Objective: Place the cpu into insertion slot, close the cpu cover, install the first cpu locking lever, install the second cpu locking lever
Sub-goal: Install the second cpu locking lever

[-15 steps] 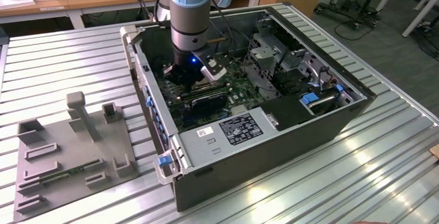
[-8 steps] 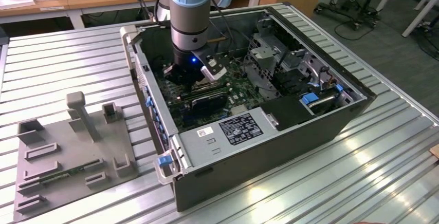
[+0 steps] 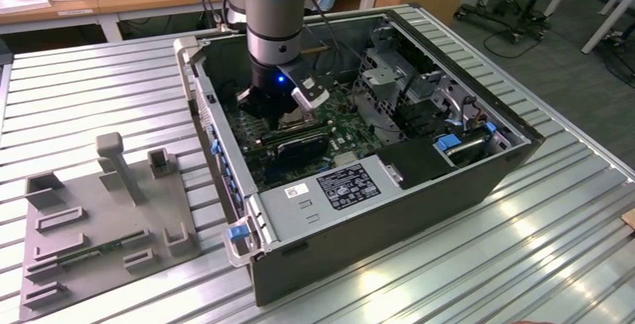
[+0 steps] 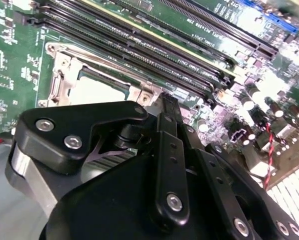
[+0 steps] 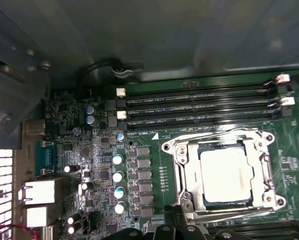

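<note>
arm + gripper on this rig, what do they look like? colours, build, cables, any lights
The arm is a thick tube: pale blue joint cap above a silver-grey segment, then a black wrist section with a small blue light. A dark cable runs alongside it. A pale grey block sits at the wrist. The gripper is matte black, built from flat bar linkages with silver screw heads, on a rounded black body.

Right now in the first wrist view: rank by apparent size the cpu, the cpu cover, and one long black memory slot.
1. cpu cover, the frame surrounding the chip.
2. cpu, inside that frame.
3. memory slot: longest but very thin, so its rank against the cpu is unsure.
</note>
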Controlling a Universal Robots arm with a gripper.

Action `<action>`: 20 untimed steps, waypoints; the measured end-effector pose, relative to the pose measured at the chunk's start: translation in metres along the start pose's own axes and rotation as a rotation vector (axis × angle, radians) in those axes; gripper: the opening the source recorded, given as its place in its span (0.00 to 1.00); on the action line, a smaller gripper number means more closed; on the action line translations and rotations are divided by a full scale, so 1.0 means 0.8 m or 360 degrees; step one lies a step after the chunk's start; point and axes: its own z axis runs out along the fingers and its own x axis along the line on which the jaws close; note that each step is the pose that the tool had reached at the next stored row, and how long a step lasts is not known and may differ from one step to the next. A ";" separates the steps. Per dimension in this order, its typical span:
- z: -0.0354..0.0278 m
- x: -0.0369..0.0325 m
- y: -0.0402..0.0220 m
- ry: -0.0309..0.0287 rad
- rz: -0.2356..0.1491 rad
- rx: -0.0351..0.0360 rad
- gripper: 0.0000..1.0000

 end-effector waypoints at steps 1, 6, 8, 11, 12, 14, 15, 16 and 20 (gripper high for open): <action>-0.0027 -0.0001 0.0003 0.00000 0.0000 0.0000 0.11; -0.0175 -0.0006 0.0022 0.00000 0.0000 0.0000 0.11; -0.0227 -0.0008 0.0028 0.00000 0.0000 0.0000 0.11; -0.0279 -0.0010 0.0034 0.00000 0.0000 0.0000 0.11; -0.0279 -0.0010 0.0035 -0.00002 0.0000 -0.0001 0.11; -0.0279 -0.0010 0.0035 0.00000 -0.0001 0.0000 0.11; -0.0278 -0.0016 0.0038 0.00004 -0.0003 0.0000 0.11; -0.0276 -0.0039 0.0043 0.00007 -0.0004 0.0000 0.11; -0.0264 -0.0191 0.0067 0.00022 -0.0004 0.0000 0.11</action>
